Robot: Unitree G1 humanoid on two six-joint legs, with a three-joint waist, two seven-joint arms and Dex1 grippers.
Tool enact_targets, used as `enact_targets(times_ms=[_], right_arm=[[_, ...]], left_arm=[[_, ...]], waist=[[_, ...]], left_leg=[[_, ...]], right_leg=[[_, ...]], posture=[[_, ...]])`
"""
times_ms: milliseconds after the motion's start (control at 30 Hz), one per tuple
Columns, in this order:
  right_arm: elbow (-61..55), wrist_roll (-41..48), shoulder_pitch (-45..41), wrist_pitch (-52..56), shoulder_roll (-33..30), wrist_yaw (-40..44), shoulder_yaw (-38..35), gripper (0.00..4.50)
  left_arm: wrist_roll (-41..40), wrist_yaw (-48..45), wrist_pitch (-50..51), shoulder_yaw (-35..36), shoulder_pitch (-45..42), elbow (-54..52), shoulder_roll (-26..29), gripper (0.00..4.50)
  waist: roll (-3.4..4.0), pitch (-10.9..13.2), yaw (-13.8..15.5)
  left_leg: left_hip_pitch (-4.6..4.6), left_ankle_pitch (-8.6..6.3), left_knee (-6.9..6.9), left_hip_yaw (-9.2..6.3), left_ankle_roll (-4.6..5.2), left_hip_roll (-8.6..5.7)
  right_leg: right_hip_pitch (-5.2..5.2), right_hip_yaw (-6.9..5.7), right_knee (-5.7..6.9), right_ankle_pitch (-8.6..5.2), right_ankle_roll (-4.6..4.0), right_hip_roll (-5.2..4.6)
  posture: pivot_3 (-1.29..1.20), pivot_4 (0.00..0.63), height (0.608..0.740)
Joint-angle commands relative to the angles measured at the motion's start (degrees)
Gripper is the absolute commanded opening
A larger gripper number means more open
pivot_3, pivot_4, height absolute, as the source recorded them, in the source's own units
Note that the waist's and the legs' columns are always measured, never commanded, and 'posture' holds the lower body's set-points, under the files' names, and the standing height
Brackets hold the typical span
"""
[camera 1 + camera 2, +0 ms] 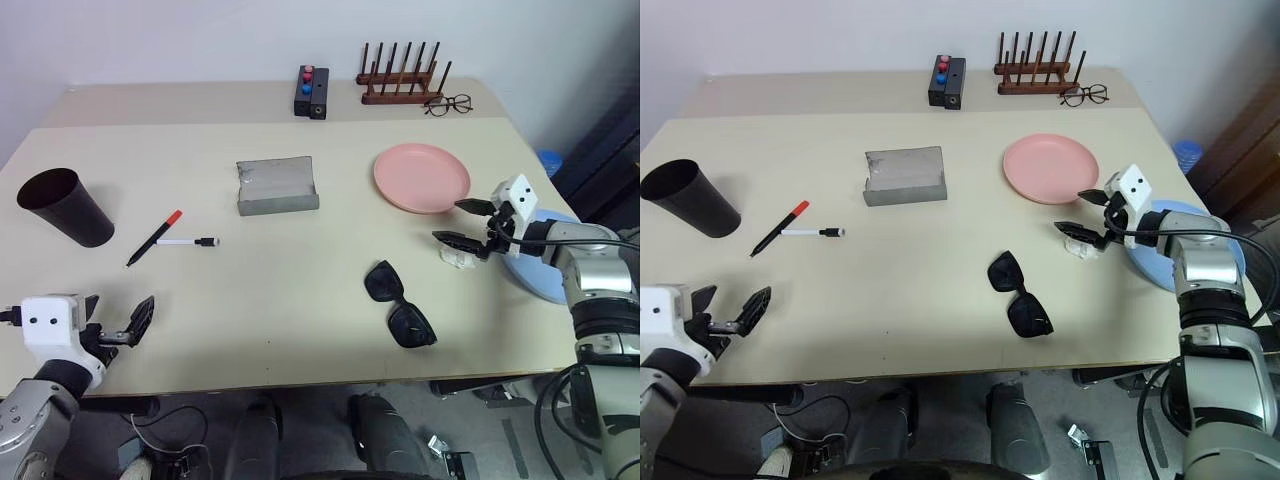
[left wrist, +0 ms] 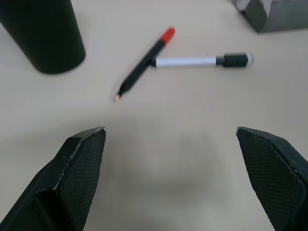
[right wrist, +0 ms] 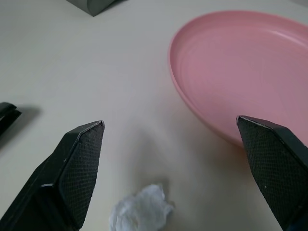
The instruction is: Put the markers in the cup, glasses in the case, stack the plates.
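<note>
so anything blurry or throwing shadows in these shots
Left wrist view: the open jaws are soft at the near edge, the markers a little soft, and the cup casts a faint shadow. Right wrist view: the pink plate shows a mild sheen. Left eye view: even light, soft shadows under the sunglasses.

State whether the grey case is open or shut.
Open: the case shows its hollow inside, lid raised behind, nothing in it.
</note>
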Motion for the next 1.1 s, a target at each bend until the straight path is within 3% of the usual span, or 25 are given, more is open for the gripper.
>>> enact_targets(times_ms=[33, 200, 500, 800, 1100], right_arm=[[-3.5, 0.6, -2.5, 0.0, 0.2, -0.4, -0.4, 4.50], [-13.5, 2.3, -0.5, 3.5, 1.7, -0.7, 0.3, 4.50], [-34.3, 6.1, 5.6, 13.3, 9.6, -6.3, 3.7, 4.50], [-46.5, 10.2, 14.9, 19.5, 10.7, -8.8, 5.2, 4.50], [-51.3, 12.7, 15.0, 21.0, 12.1, -6.9, 10.0, 4.50]], left_arm=[[0.7, 1.2, 1.0, -2.1, -2.9, -2.0, 1.5, 4.44], [2.1, 3.9, 6.6, -6.5, -9.9, 0.4, 4.0, 4.44], [6.4, 14.6, 16.0, -13.8, -29.5, 9.6, 0.8, 4.44], [9.6, 32.5, 28.8, -11.2, -45.1, 15.6, -16.6, 4.44], [15.9, 41.0, 35.4, -10.2, -53.3, 20.4, -22.0, 4.44]], waist=[[0.00, 0.0, 0.0], [0.00, 0.0, 0.1], [-0.01, 0.0, 0.3], [-0.05, 0.0, 0.5], [-0.05, 0.0, 0.2]], left_leg=[[0.01, 0.00, 0.02, 0.00, 0.00, 0.00], [0.01, 0.00, 0.02, -0.04, 0.00, 0.00], [0.05, 0.01, 0.12, -0.20, 0.00, -0.02], [0.02, 0.01, 0.29, -0.32, 0.00, -0.06], [0.03, 0.01, 0.28, -0.36, 0.00, -0.06]], right_leg=[[0.00, 0.00, 0.02, 0.00, 0.01, 0.00], [0.01, -0.01, 0.09, 0.01, 0.04, 0.03], [0.00, -0.04, 0.54, 0.00, 0.34, 0.08], [0.04, -0.09, 0.63, 0.01, 0.41, 0.08], [0.04, -0.10, 0.65, 0.00, 0.42, 0.10]], posture=[[0.00, 0.150, 0.740], [0.00, 0.150, 0.740], [0.00, 0.150, 0.740], [0.00, 0.150, 0.740], [0.00, 0.150, 0.740]])
